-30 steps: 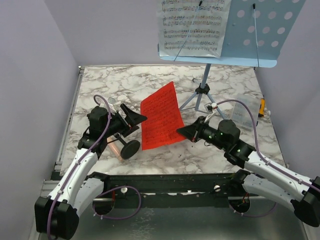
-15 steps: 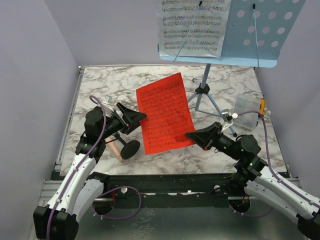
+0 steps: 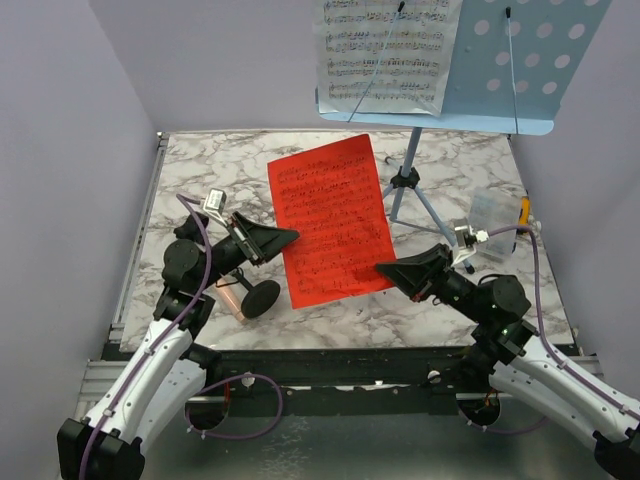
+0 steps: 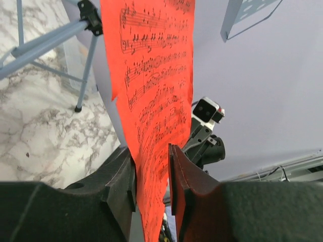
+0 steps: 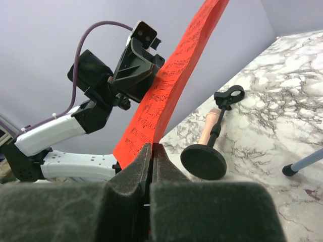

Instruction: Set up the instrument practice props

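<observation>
The red sheet (image 3: 330, 220) hangs lifted off the marble table, tilted up between both arms. My right gripper (image 3: 385, 268) is shut on its lower right edge; in the right wrist view the fingers (image 5: 151, 148) pinch the red sheet (image 5: 171, 85). My left gripper (image 3: 285, 238) straddles the left edge; the red sheet (image 4: 156, 75) passes between its fingers (image 4: 151, 154) with a gap still showing on one side. The light blue music stand (image 3: 500, 80) at the back holds white sheet music (image 3: 385, 50). The microphone (image 3: 232, 297) lies tipped over beside its black base (image 3: 260, 298).
A small clear box (image 3: 490, 225) stands at the right, behind the right arm. The stand's tripod legs (image 3: 405, 195) spread just behind the red sheet. Walls close the table on the left, back and right.
The right gripper has raised the red sheet off the table and swung it upright. The left jaws have narrowed around its left edge, and both arms have risen higher above the table.
</observation>
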You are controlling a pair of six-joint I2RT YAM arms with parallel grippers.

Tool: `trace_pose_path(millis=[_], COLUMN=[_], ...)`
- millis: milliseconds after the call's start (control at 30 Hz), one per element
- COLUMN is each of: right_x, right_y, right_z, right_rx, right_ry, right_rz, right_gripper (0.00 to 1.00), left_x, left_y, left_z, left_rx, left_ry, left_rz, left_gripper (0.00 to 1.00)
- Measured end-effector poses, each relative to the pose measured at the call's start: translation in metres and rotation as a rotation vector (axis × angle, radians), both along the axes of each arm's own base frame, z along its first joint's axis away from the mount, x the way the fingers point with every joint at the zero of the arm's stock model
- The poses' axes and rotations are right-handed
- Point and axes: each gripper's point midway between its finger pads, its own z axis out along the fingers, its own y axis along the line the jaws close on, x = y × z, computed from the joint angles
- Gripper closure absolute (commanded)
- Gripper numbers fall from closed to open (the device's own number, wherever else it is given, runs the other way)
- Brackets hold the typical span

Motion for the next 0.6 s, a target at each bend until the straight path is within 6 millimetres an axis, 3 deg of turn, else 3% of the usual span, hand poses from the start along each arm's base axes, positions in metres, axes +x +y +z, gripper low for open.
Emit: trace_pose_path(millis=[167, 333, 467, 600], right_x=[-0.002, -0.004, -0.005, -0.001], right_y=[-0.001, -0.001, 0.001, 0.005], right_z=[0.002, 0.004, 0.003, -0.001], right_rx=[0.005, 0.008, 0.005, -0.019], right_ry=[-0.008, -0.015, -0.013, 0.011], right_rz=[0.004, 0.015, 0.025, 0.025], right_gripper=[1.0, 0.99, 0.98, 0.69], left_x=[0.007, 0.015, 0.018, 0.018], left_y=[0.005, 0.002, 0.001, 0.001], left_z=[0.01, 0.021, 0.028, 0.028], left_rx=[-0.013, 0.003, 0.013, 0.03], left_ry=[-0.061, -0.107, -0.143, -0.171], left_rz=[0.059, 0.068, 0.072, 0.077], left_gripper=[0.71, 0.81, 1.0, 1.0])
